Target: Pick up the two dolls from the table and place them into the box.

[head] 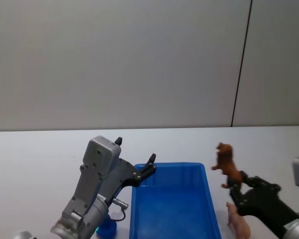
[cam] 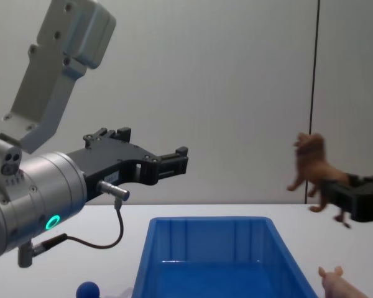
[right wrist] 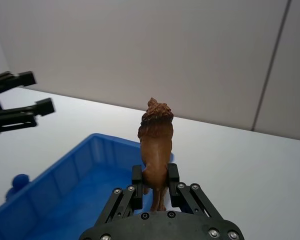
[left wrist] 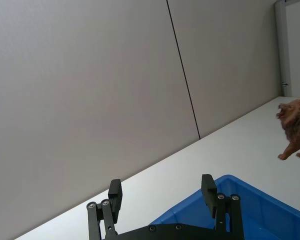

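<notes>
My right gripper (head: 235, 183) (right wrist: 155, 176) is shut on a brown lion doll (head: 226, 162) (right wrist: 156, 140) (cam: 311, 166), held upright in the air just right of the blue box (head: 169, 166) (cam: 205, 225) (right wrist: 75, 160). A pale pink doll (head: 239, 223) (cam: 339, 284) lies on the table by the box's right side, below that gripper. Off the box's front left corner a dark blue round-headed doll (head: 107, 228) (cam: 87, 290) sits on the table. My left gripper (head: 135, 151) (left wrist: 161, 182) (cam: 155, 144) hovers open and empty above the box's far left corner.
The box stands on a white table (head: 35, 159) that runs back to a plain grey wall (head: 139, 59). A loose cable (cam: 105, 239) hangs under the left wrist. Bare table lies behind the box and to either side.
</notes>
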### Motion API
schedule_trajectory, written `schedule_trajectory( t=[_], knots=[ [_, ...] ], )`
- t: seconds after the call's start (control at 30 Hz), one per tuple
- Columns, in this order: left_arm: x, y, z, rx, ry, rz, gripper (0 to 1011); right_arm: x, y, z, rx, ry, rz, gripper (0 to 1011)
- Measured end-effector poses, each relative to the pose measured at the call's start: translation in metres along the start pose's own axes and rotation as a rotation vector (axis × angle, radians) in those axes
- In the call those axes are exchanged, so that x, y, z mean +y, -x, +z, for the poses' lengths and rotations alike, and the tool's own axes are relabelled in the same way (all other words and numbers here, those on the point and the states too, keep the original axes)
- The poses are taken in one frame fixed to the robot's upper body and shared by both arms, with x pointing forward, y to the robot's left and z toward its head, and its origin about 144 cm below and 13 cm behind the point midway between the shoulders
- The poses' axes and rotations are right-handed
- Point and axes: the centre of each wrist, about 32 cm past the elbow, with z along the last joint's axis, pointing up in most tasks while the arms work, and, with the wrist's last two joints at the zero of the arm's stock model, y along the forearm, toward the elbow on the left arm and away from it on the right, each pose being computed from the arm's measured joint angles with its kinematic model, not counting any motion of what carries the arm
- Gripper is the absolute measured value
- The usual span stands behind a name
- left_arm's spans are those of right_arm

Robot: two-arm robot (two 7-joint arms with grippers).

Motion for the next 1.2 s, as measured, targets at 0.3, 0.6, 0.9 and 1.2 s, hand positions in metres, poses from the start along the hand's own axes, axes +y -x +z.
schedule_trajectory(
  t=[0.3,0.6,0.9,1.2],
  knots=[
    [0.0,0.0,0.0,0.0,0.0,0.0,1002,0.021,0.012,-0.001,0.02,0.008,0.108,333],
    [0.0,0.0,0.0,0.0,0.0,0.0,1001,0.04,0.021,-0.006,0.031,0.036,0.155,607],
    [0.0,0.0,0.0,0.0,0.0,0.0,1002,0.045,0.024,-0.01,0.024,0.056,0.118,884],
    [0.0,0.0,0.0,0.0,0.0,0.0,1001,0.036,0.024,-0.01,0.006,0.067,0.027,1001]
  ],
)
